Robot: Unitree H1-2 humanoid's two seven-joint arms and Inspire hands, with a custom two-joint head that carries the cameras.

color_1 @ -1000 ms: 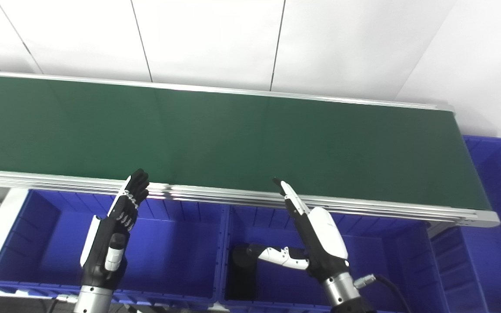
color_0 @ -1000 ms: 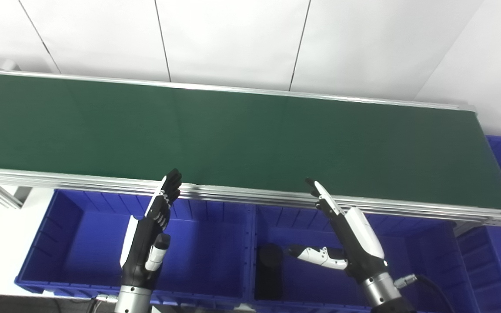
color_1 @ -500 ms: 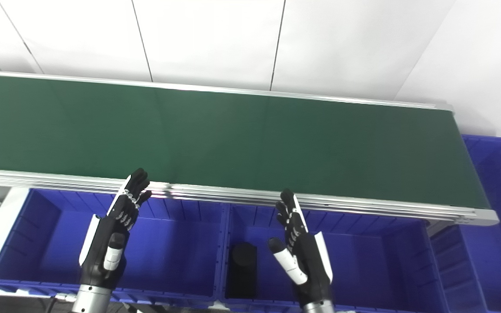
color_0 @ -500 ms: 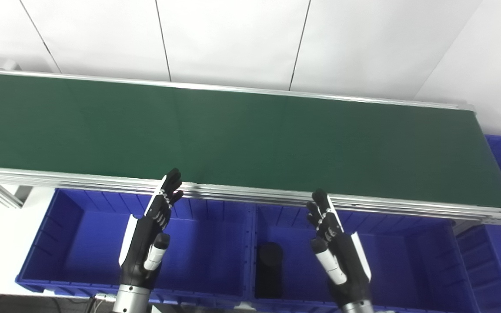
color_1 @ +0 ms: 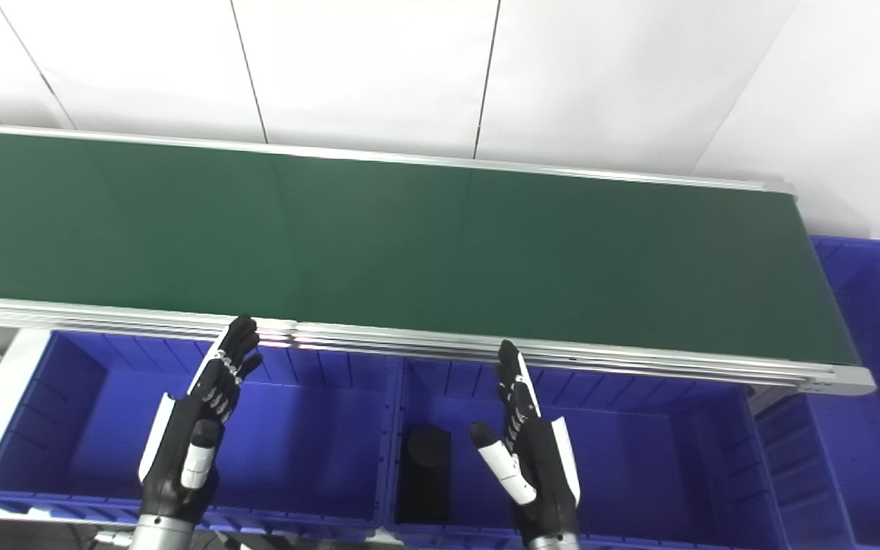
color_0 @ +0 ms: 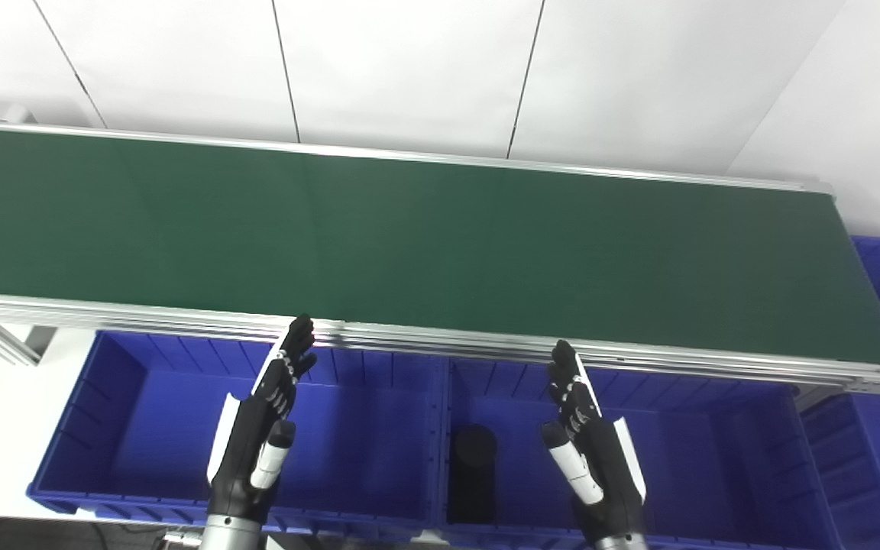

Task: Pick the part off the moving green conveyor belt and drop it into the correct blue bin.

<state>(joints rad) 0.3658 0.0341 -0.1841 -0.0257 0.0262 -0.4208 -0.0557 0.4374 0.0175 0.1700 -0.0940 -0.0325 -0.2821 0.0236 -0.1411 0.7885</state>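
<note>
The dark part point(color_0: 472, 473) already lies in the middle blue bin point(color_0: 715, 428), the green conveyor belt point(color_0: 409, 237) carries nothing, and the left hand point(color_0: 257, 439) and right hand point(color_0: 593, 458) hold nothing, fingers straight and apart, so little seems left.

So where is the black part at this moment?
The black part lies inside the middle blue bin, against its left wall, below the green conveyor belt. It sits between the two open hands, closer to the right robot hand, which does not touch it.
</note>
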